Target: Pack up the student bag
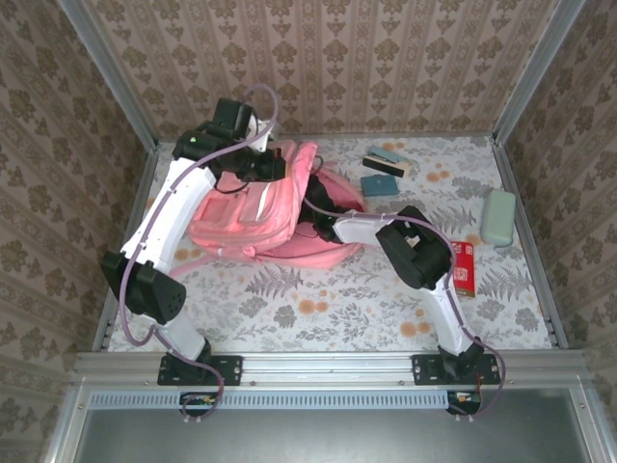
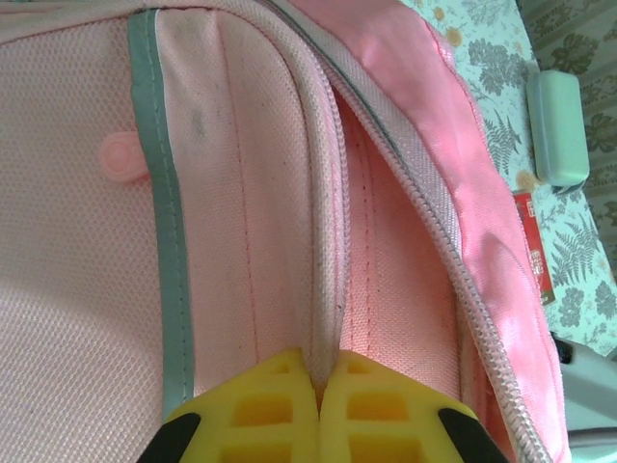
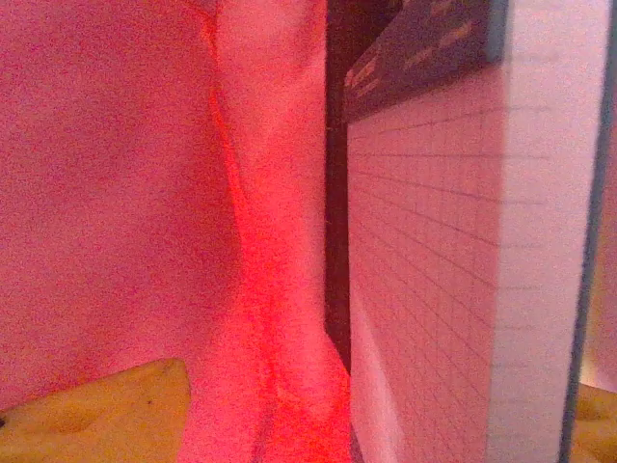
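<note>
The student bag (image 1: 241,222) lies on the table left of centre, pink with pale trim. My left gripper (image 1: 265,166) is at its far top edge. In the left wrist view its yellow fingers (image 2: 323,371) are shut on a fold of the bag's zipper edge (image 2: 328,241). My right arm reaches into the bag's opening from the right, with its gripper (image 1: 316,200) inside. In the right wrist view that gripper (image 3: 347,424) stands open amid the pink lining (image 3: 116,193). A grid-ruled notebook (image 3: 453,270) stands upright between its wide-apart fingers, close to the right one.
A pale green case (image 1: 498,217) lies at the right edge of the table, also seen from the left wrist (image 2: 557,125). A red box (image 1: 464,268) lies by the right arm. Two dark teal items (image 1: 386,162) lie at the back. Patterned walls enclose the table.
</note>
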Motion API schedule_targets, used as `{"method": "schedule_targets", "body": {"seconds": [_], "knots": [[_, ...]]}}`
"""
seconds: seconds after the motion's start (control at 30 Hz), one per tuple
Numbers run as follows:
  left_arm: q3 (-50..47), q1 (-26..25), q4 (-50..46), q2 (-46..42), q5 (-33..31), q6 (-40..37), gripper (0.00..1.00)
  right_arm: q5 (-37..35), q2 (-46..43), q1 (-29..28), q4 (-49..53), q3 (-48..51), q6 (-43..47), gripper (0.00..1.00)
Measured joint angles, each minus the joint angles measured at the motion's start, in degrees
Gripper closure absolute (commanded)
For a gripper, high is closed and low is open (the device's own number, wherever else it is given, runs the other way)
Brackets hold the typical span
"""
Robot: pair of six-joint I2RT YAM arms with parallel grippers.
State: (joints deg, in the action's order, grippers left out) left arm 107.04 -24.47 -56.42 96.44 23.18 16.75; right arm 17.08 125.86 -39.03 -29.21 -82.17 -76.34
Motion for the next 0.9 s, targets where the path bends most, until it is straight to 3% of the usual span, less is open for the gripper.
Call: {"method": "schedule_targets", "body": {"seconds": [0.2,0.3,0.4,0.53,0.63,0.9], "knots": [[-1.7,2.2,1.3,-1.9,1.8,0.0,1.0,0.0,-7.8,1.0,4.7,5.6,3.6,0.28],[-2.7,2.7,2.1,-2.5,2.6,0.2,1.0,0.1,-10.5,1.5,5.7,7.2,4.8,0.37],[-3.7,2.8,3.1,-2.8,3.3,0.5,1.0,0.5,-10.9,1.7,5.9,7.5,5.6,0.52],[-4.3,2.8,3.6,-2.8,4.1,1.0,1.0,1.8,-9.6,1.8,6.2,7.2,5.1,0.88],[-4.4,2.8,4.0,-2.8,4.2,1.3,1.0,2.5,-7.6,1.8,5.3,6.7,3.8,1.0],[-5.0,2.8,4.2,-3.2,4.7,1.7,1.0,2.9,-2.2,1.6,2.0,3.1,0.5,1.0]]}}
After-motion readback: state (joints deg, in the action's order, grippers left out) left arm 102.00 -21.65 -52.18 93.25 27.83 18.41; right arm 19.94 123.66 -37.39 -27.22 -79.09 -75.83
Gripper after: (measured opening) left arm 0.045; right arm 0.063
